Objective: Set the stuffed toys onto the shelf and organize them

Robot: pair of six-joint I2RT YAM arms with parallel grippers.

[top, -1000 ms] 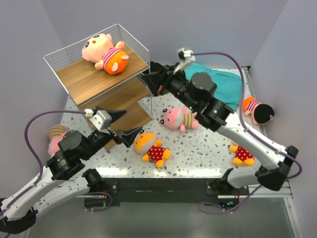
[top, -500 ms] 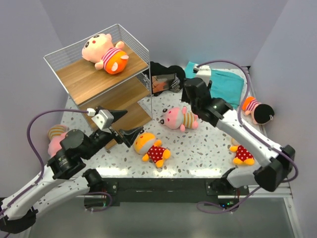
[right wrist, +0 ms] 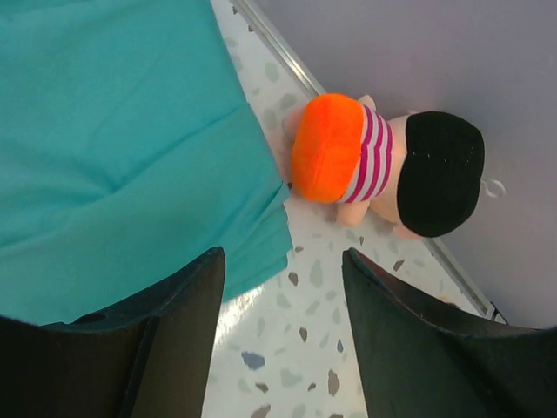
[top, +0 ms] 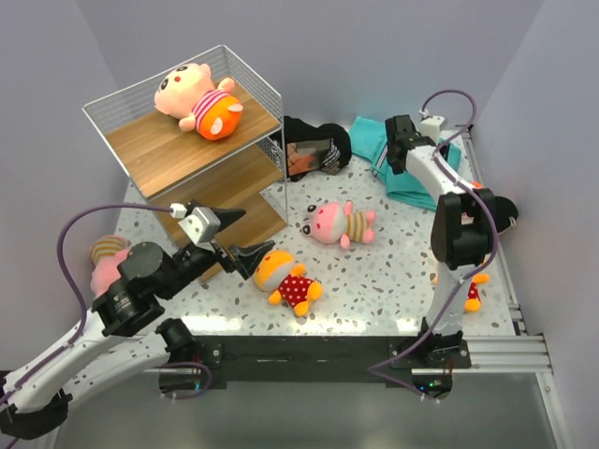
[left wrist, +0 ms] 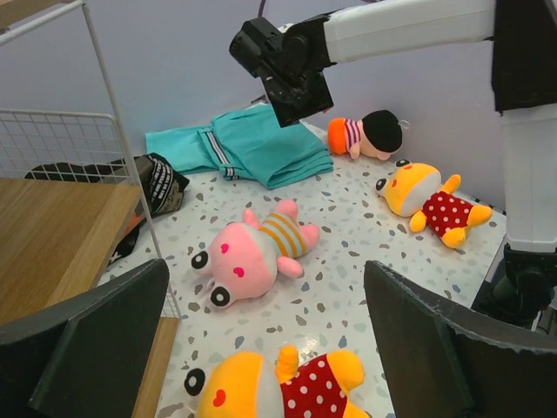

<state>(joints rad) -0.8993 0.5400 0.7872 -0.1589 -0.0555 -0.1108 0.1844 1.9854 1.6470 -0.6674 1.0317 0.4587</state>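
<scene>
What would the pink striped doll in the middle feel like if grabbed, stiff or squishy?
The pink striped doll looks plush and stuffed, so it would probably squash and weigh little. Its stubby limbs may flop. Lying flat on the table, it seems unlikely to roll.

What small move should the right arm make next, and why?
Probably ease the open right gripper sideways and down onto the black-haired plush doll with orange shorts; it lies unheld beside the folded teal cloth, off-centre from the empty jaws.
</scene>
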